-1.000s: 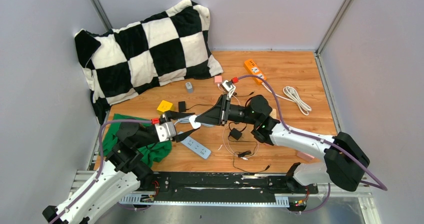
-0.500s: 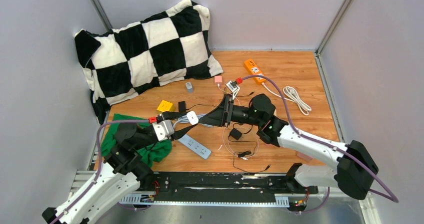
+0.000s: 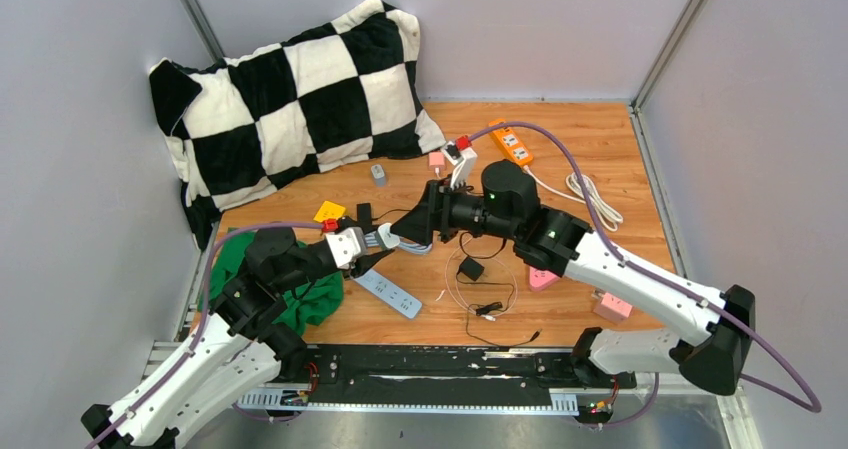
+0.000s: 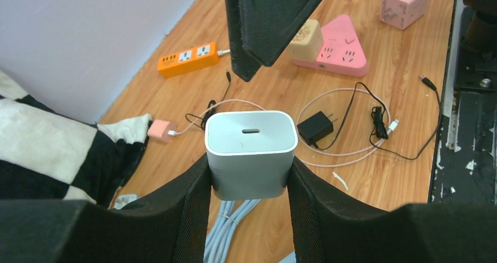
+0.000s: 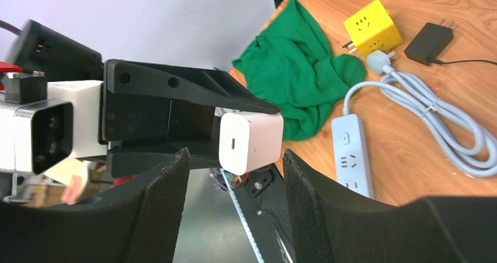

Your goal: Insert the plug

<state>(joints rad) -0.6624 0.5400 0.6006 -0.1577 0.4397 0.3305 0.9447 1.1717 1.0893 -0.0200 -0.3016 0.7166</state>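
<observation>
Holding the white charger up off the desk, the left claw is clamped tight on its two side faces, with the port face pointing out toward the other arm. The right claw has its jaws spread wide with nothing in them and faces the charger head-on. In its wrist view the block sits framed between its fingers with a gap on each side, so no contact shows.

Progress looks early to middle. The charger is picked up and in the air over the near-left part of the desk, close to the green cloth, and it is not in any socket. The white power strip lies flat on the wood with no plug visible in its sockets. What is left is likely a handover or regrasp, then lining the prongs up with a socket and pressing in.

Hidden or unclear:
- The prongs show in no view; they are probably on the face turned away, between the left fingers.
- In the top view the two claws cover most of the charger.
- The near end of the white strip is cut off behind the right claw's own finger.
- The target could be this strip or the orange strip — cannot tell.
</observation>
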